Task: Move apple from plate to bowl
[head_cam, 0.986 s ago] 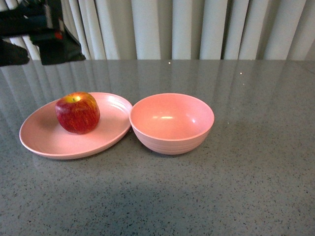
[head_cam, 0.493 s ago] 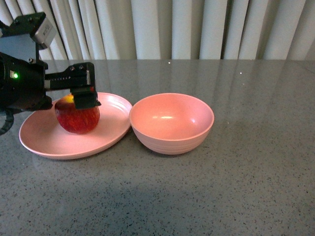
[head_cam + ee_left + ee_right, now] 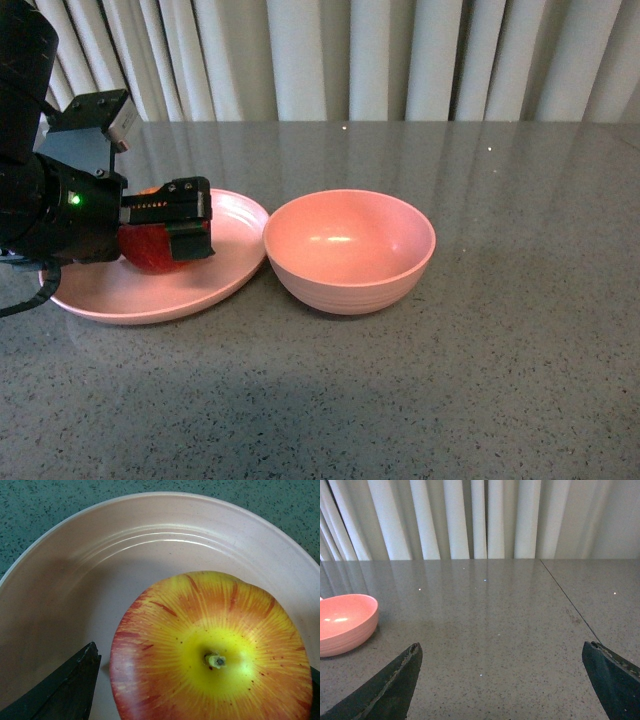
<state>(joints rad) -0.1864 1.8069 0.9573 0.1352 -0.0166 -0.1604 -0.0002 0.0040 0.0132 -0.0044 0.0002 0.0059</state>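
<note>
On the plate [image 3: 120, 290], the apple [image 3: 148, 252] (firm, probably slick) was straddled at its widest by the spread left gripper [image 3: 204, 660].

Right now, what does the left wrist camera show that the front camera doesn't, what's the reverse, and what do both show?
Only the left wrist view shows the apple from above: its yellow patch, its short stem, and a sliver of gap between one finger and the skin. Only the front view shows the bowl, empty, right beside the plate, with the curtain behind. Both show the apple sitting on the plate with the left gripper open around it.
</note>
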